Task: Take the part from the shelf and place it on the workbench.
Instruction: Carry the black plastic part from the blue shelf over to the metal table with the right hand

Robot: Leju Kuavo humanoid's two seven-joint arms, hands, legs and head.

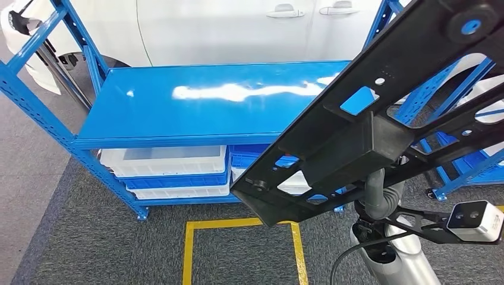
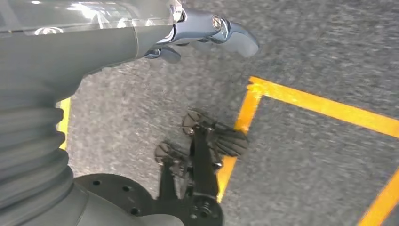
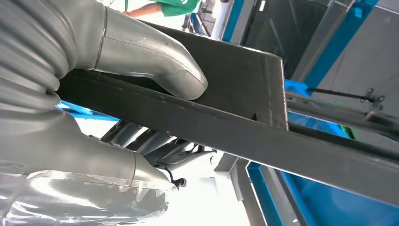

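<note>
Right hand point(image 3: 141, 108) clamped closed, thumb pressing; left hand point(image 2: 207, 33) hangs, fingers open.

A bare blue shelf top point(image 1: 202, 101) lies open ahead, while the long black part point(image 1: 368, 119) gripped in the right hand point(image 3: 141, 61) slants across its right end, and white and blue bins point(image 1: 169, 169) fill the level below.

grey carpet floor point(image 1: 89, 237) marked with a yellow tape square point(image 1: 189, 249). on it stands a blue metal rack point(image 1: 196, 101), its glossy top catching light, with white and blue bins point(image 1: 172, 172) stacked beneath. behind the rack, a white car point(image 1: 238, 29).
</note>
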